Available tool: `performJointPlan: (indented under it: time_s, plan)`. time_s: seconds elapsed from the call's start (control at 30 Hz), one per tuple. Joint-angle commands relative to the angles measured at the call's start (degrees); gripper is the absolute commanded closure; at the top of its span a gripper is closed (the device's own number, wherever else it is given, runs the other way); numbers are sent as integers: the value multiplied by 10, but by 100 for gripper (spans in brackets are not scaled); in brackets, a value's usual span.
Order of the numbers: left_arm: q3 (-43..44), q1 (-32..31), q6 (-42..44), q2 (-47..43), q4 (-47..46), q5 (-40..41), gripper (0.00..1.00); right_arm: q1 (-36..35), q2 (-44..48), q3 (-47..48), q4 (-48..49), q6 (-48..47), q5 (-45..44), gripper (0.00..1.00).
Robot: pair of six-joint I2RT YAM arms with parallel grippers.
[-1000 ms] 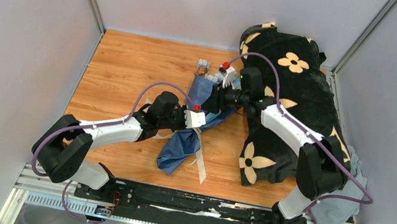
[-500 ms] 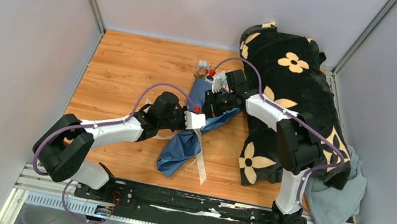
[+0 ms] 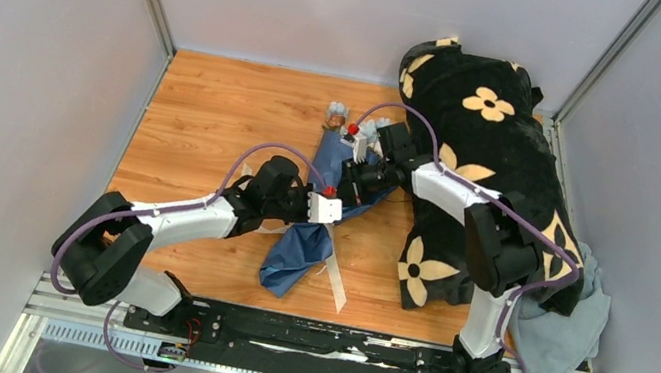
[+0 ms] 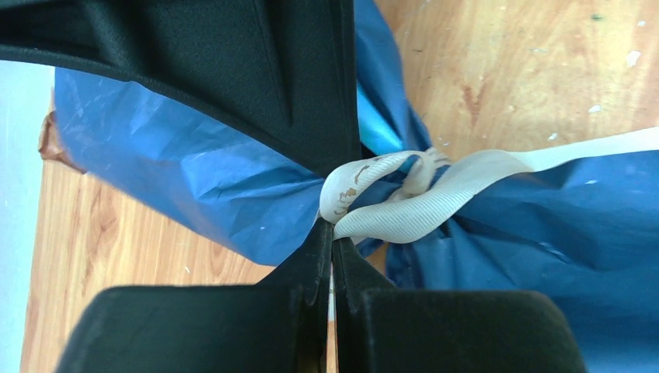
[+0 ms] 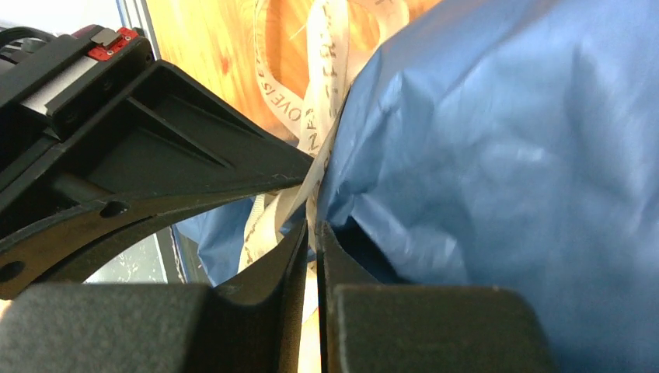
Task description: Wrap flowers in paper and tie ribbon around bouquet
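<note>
two things are new: my right arm has come down to the bouquet (image 3: 296,247), and its jaws have squeezed almost shut on a strand of the ribbon (image 5: 322,85). my left jaws stay shut tight on the ribbon's loop by the knot. the bouquet lies on the table (image 3: 207,115), flowers (image 3: 339,110) at the far end. i think both ends can now be pulled tight.

Left arm (image 3: 190,214) and right arm (image 3: 449,188) are white-linked, black-jointed, purple-cabled, with black left claw (image 4: 332,227) and right claw (image 5: 315,227).
</note>
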State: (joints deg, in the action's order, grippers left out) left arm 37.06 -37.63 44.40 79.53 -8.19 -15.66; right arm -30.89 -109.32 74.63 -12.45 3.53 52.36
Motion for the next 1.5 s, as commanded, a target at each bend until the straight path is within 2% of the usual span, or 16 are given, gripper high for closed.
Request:
performJointPlan:
  time_s: [0.0,0.33,0.43,0.6,0.83,1.13,1.2,1.33,1.4,1.47]
  plan:
    - [-5,-15,14,-14,25,-25,100,-9,32,-27,-28,-16,-10,87]
    - [-7,-24,45,-8,31,-15,100,-20,23,-60,34,17,53,79]
    - [-8,-24,52,-7,31,-9,100,-22,23,-68,73,34,90,73]
    - [-11,-24,46,-9,19,-4,100,-27,27,-75,115,41,103,66]
    - [-8,-22,26,-10,10,-15,100,-35,8,-71,150,58,72,67]
    - [-2,-14,-1,-6,-2,-11,100,-46,-5,-59,130,41,67,66]
    - [1,-11,-14,-7,-7,-9,100,-46,-7,-60,127,38,68,69]
    - [5,-5,-31,-8,-13,-19,100,-46,-9,-59,127,37,63,90]
    - [3,-5,-31,-10,-13,-22,100,-46,-5,-59,127,38,60,97]
    - [3,-5,-22,-13,-5,-25,100,-44,3,-60,127,37,48,100]
